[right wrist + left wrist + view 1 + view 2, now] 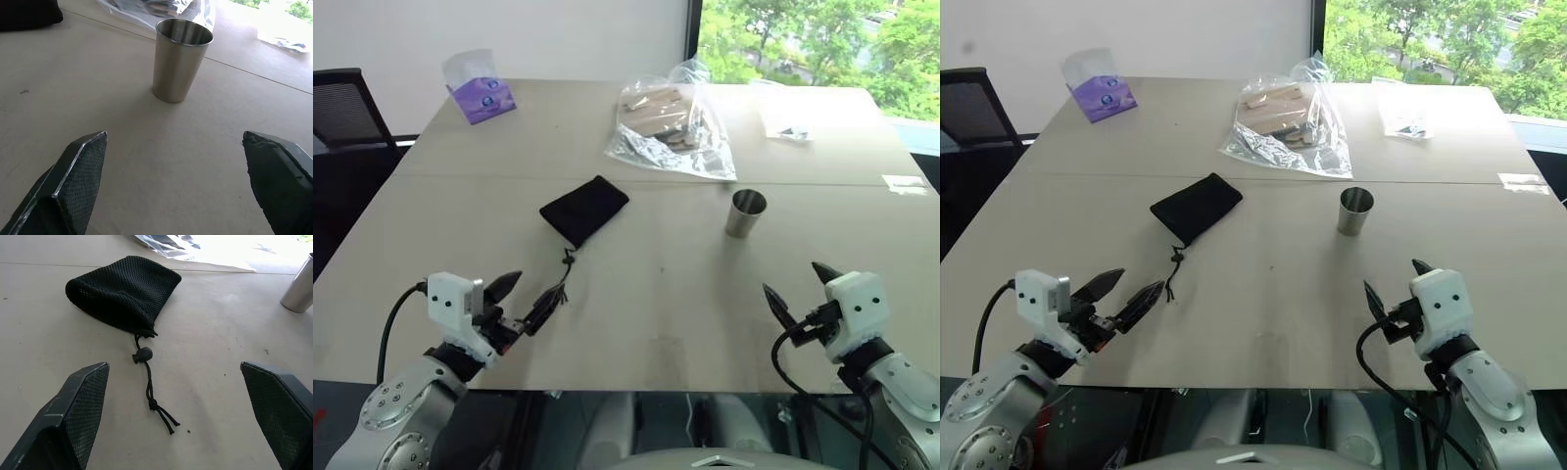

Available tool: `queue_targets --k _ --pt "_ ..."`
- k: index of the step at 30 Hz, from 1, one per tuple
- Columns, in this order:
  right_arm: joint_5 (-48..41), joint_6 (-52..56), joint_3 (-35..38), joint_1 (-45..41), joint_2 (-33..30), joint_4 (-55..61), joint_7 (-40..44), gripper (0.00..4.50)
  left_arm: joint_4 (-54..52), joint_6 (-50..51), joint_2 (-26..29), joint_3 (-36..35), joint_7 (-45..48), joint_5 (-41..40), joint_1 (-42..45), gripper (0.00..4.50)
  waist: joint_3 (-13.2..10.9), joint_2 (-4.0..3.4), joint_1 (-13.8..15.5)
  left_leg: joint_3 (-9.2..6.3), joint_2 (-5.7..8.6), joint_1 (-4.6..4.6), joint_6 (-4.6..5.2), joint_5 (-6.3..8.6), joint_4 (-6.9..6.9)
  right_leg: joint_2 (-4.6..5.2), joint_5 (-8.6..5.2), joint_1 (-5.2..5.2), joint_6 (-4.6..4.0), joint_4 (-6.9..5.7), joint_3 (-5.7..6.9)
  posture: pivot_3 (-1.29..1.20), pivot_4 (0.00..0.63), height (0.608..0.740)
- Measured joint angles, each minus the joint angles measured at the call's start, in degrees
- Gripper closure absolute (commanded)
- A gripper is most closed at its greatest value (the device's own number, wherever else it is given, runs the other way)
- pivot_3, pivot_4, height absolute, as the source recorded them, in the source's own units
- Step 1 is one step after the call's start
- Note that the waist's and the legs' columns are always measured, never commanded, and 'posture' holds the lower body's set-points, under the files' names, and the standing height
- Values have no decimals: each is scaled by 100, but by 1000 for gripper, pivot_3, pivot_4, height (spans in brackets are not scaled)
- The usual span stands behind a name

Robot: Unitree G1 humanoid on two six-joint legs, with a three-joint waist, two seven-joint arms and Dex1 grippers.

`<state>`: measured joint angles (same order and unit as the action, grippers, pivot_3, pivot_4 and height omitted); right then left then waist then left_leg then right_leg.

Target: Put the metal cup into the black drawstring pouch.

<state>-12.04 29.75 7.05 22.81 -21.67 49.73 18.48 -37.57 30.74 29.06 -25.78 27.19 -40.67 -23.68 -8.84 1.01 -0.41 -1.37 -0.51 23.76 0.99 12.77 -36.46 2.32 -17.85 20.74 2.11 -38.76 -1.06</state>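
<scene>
left eye view: small shiny steel cup [745, 212] stands upright at 3 o'clock of flat black mesh drawstring pouch [584, 209] on beige table [666, 284]; left end effector [530, 297] and right end effector [797, 289] both gape apart, empty.

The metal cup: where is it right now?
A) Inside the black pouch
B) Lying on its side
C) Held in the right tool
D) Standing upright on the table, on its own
D: the metal cup stands upright on the table, apart from the black drawstring pouch, with nothing gripping it.
</scene>
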Motion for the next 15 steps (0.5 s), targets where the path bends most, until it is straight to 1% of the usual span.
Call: queue_targets --k 4,11,12,14,15 --pt "-46 -78 -62 -52 3 0 76 0 62 -1 11 0 6 5 135 50 0 -1 0 0 0 0 0 0 0 0 0 0 0 0 0 0 150 740" --pt "-240 -290 -199 -595 -58 -21 354 0 222 36 78 1 -36 3 522 50 -1 0 -10 0 0 0 0 0 0 -1 1 0 1 0 1 0 150 740" --pt "-269 -341 -261 -688 -125 -62 470 0 238 38 134 9 -33 69 570 50 -1 1 -11 0 1 0 0 0 0 -2 1 0 1 -2 2 0 150 740" --pt "-302 -472 -390 -822 -384 -82 747 0 334 -40 417 46 20 344 624 50 -2 -1 -16 -1 1 -2 0 0 0 -5 1 0 1 -3 2 0 150 740" --pt "-477 -581 -441 -863 -567 -91 1098 0 518 -319 721 133 108 854 664 50 -2 -2 -16 -2 1 -3 0 0 2 -5 1 0 0 -3 3 0 150 740"
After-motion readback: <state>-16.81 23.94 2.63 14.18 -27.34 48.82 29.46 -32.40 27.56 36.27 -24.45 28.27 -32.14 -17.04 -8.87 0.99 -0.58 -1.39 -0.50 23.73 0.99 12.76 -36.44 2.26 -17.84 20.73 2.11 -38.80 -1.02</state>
